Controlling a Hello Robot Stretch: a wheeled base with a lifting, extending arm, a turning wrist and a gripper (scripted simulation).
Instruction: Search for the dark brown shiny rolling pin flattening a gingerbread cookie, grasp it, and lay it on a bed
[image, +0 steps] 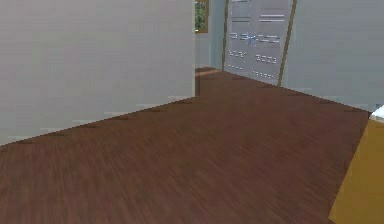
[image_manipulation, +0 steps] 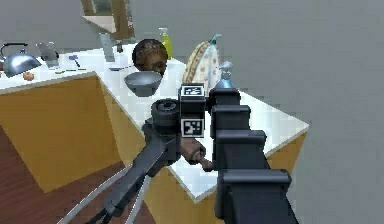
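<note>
Reaches with dark square-barred arm (image_manipulation: 245, 170) across white-topped wooden counter (image_manipulation: 262, 118), thin-fingered dark gripper (image_manipulation: 135, 180) slanting by its edge. Cannot tell whether holding anything, with dark brown shiny knobbed object (image_manipulation: 196, 152) just beside gripper's body.

Place: a home kitchen, opening onto a bare room of the house.
Counter: from where I stand, an L-shaped counter (image_manipulation: 60, 130) with a white top and orange-brown wood fronts runs from the near right away to the far left.
On the counter: a metal kettle (image_manipulation: 18, 63) at the far left, a dark bowl (image_manipulation: 142, 82) near the bend, a round brown lump (image_manipulation: 148, 52) just behind it, a yellowish bottle (image_manipulation: 165, 42) beside that, and a small pump bottle (image_manipulation: 226, 76) farther right.
Floor: dark wood planks (image: 200, 150), as in a house.
Walls: a plain pale grey wall (image: 90, 60) on the left.
Door: a pale panelled double door (image: 255, 40) at the far end.
</note>
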